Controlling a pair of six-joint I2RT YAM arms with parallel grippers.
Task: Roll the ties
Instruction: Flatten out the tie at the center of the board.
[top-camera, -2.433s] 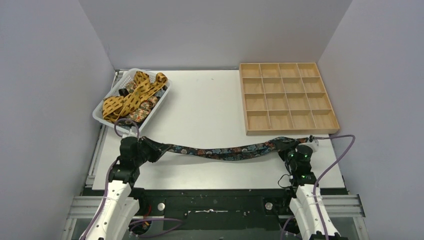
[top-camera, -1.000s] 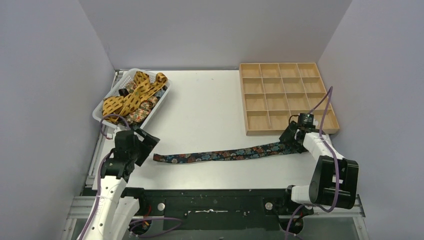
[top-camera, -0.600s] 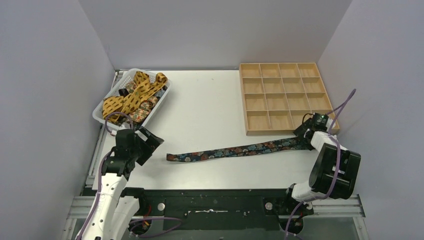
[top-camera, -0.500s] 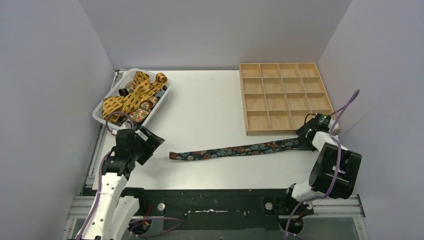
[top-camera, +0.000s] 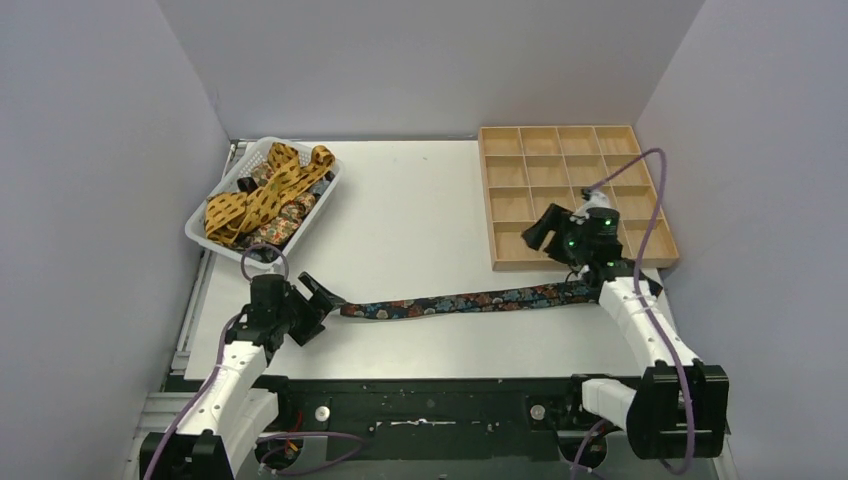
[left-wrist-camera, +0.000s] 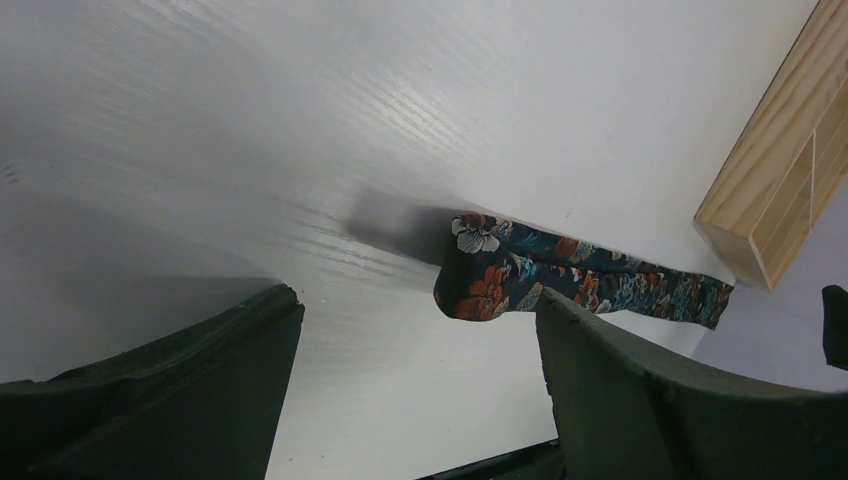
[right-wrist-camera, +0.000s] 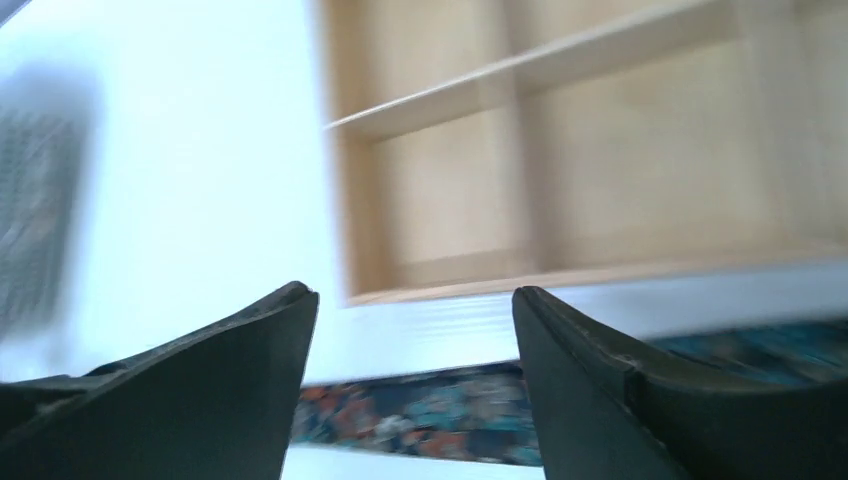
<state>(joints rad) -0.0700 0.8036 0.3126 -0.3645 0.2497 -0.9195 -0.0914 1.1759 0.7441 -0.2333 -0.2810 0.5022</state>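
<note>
One dark floral tie, thin limp fabric, stretched flat along the near side of the white table. Rounded left end just ahead of the wide-open left gripper; right end beside the gridded wooden tray, below the right gripper, spread and empty. Looks ready for rolling: calls for pinching that left end and curling it tight.

White table: dark floral tie stretched flat near front; basket back-left; wooden divided tray back-right, maybe touching tie
</note>
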